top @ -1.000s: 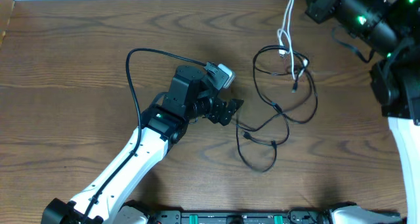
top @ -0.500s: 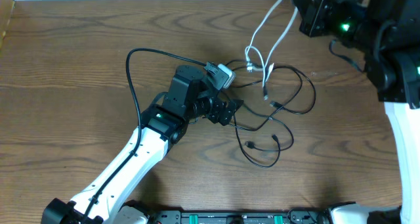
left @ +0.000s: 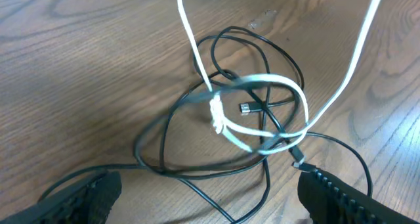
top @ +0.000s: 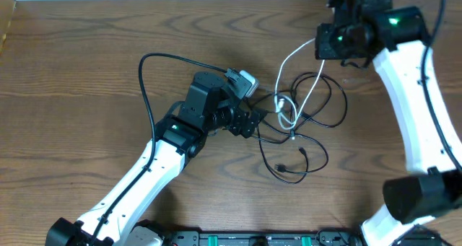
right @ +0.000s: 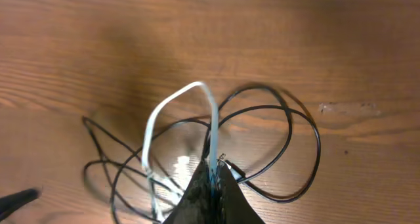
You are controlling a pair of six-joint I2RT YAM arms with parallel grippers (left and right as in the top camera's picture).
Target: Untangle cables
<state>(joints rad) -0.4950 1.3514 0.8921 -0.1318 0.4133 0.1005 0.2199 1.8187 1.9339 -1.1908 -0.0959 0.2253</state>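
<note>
White cable pinched by right end effector; left end effector spread, fingertips cropped.

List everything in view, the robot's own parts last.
table: one, brown wood, under everything.
white cable: one, white, runs from the right gripper down into the tangle right of centre.
black cables: several, exact count unclear, black, looped together on the table right of centre.
arm wire: one, thick black, arching off the left arm.
left arm: one, white and black, reaching in from the bottom left.
right arm: one, white and black, along the right side.
left gripper: one, black, open, at the tangle's left edge.
right gripper: one, black, shut on the white cable.
</note>
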